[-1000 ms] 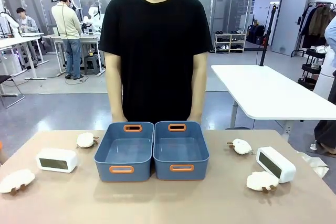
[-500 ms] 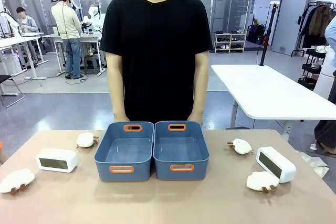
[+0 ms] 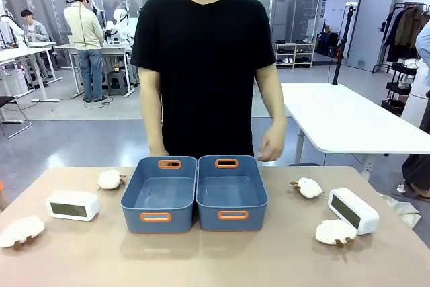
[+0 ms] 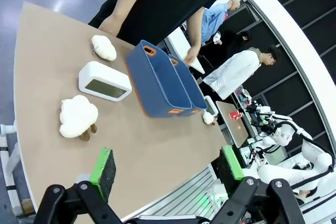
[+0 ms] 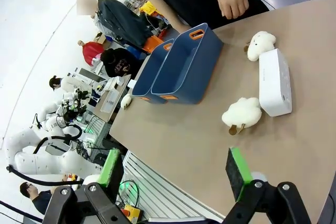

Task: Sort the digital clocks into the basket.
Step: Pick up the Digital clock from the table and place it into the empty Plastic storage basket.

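Two blue baskets stand side by side with their long walls touching, an orange handle slot at each end: the left-hand basket (image 3: 134, 214) and the right-hand basket (image 3: 254, 214). Each shows a bare blue floor.

The left gripper (image 4: 168, 167) hangs over the table's near edge, its green pads wide apart and holding nothing. Ahead of it the left clock (image 4: 104, 81) lies on the table (image 4: 47, 51) with its grey-green display turned toward the gripper. The near left toy (image 4: 77, 115), lumpy, white and brown, lies closer to the gripper than that clock and apart from it. The far left toy (image 4: 103, 48) lies beyond the clock. The left-hand basket stands past the clock, off to one side.

The right gripper (image 5: 174, 170) likewise has its fingers spread and holds nothing. Ahead of it lies the right clock (image 5: 274, 82). The near right toy (image 5: 241, 113) sits just beside the clock's gripper-side end, and the far right toy (image 5: 261, 44) sits just past its far end. The right-hand basket stands farther across from them.

Beyond the baskets the person's raised hand (image 3: 272, 144) hovers past the right-hand basket's far rim. The other hand (image 3: 156, 151) hangs behind the left-hand basket.
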